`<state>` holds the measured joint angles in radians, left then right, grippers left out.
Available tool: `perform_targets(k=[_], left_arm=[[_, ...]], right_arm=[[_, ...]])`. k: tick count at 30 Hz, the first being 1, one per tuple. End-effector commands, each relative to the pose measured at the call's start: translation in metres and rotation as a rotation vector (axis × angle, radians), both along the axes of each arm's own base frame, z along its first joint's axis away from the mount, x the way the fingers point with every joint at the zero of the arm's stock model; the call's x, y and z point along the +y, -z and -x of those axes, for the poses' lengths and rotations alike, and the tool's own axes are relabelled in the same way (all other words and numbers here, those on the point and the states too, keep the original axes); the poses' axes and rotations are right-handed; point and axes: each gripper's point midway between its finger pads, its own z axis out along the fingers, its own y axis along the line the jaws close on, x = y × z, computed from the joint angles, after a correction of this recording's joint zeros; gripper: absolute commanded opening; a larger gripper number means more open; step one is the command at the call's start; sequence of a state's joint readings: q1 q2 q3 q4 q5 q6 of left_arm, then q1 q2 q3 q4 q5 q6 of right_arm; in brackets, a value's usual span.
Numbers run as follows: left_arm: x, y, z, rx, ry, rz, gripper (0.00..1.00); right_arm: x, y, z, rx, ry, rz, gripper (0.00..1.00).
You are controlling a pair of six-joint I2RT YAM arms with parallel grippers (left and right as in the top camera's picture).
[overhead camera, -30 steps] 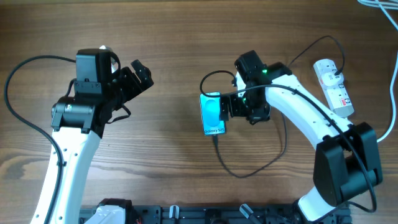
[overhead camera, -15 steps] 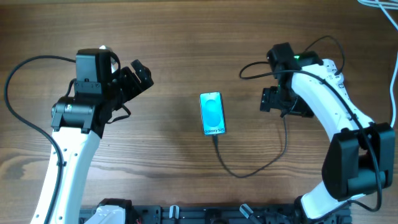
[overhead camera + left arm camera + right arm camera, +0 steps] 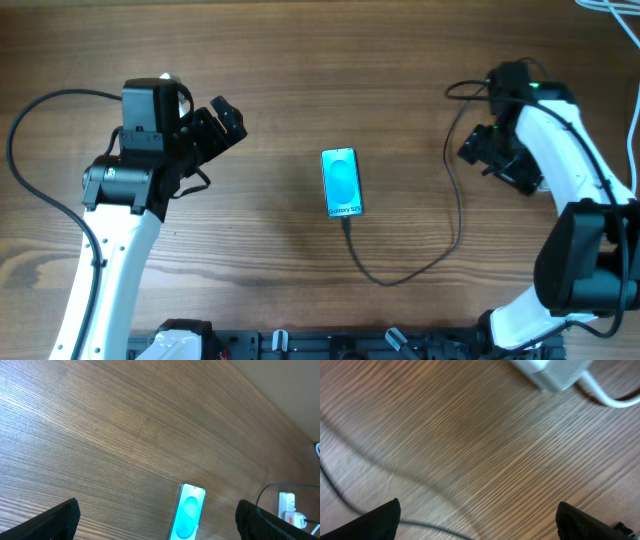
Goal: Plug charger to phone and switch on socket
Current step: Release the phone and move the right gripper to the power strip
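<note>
The phone (image 3: 342, 183) lies flat mid-table, its teal screen lit; the left wrist view also has the phone (image 3: 188, 515). The black charger (image 3: 405, 272) cable meets the phone's near end and loops right, then up toward my right arm. My right gripper (image 3: 478, 152) hovers open at the far right, and the arm hides the socket from overhead. In the blurred right wrist view the gripper (image 3: 479, 515) is empty, with the socket (image 3: 555, 372) just ahead. The socket (image 3: 289, 516) shows small at the left wrist view's edge. My left gripper (image 3: 222, 140) stands open, well left of the phone.
White cords (image 3: 612, 18) cross the far right corner. My left arm's black cable (image 3: 30, 130) loops at the left edge. A dark frame (image 3: 300, 345) runs along the near edge. A thin dark cable (image 3: 340, 495) lies under my right gripper.
My right arm has swung from beside the phone to the far right over the socket, gripper open. The phone and cable stay put. The left arm has not moved.
</note>
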<state>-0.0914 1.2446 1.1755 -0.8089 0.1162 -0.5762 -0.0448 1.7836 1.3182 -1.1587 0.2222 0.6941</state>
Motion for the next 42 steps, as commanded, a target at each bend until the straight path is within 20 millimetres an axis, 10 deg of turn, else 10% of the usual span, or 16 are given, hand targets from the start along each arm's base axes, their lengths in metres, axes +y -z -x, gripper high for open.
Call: perform_targets(k=[1, 24, 42], left_arm=[[0.004, -0.001, 0.0, -0.009, 0.004, -0.024, 1.0], [0.004, -0.001, 0.0, -0.009, 0.004, -0.024, 1.0], [0.004, -0.001, 0.0, -0.009, 0.004, -0.024, 1.0]], right_arm=[[-0.02, -0.005, -0.003, -0.047, 0.14, 0.02, 1.0], [-0.026, -0.006, -0.054, -0.238, 0.032, -0.054, 0.92], [-0.133, -0.02, -0.018, -0.217, 0.319, 0.254, 1.0]])
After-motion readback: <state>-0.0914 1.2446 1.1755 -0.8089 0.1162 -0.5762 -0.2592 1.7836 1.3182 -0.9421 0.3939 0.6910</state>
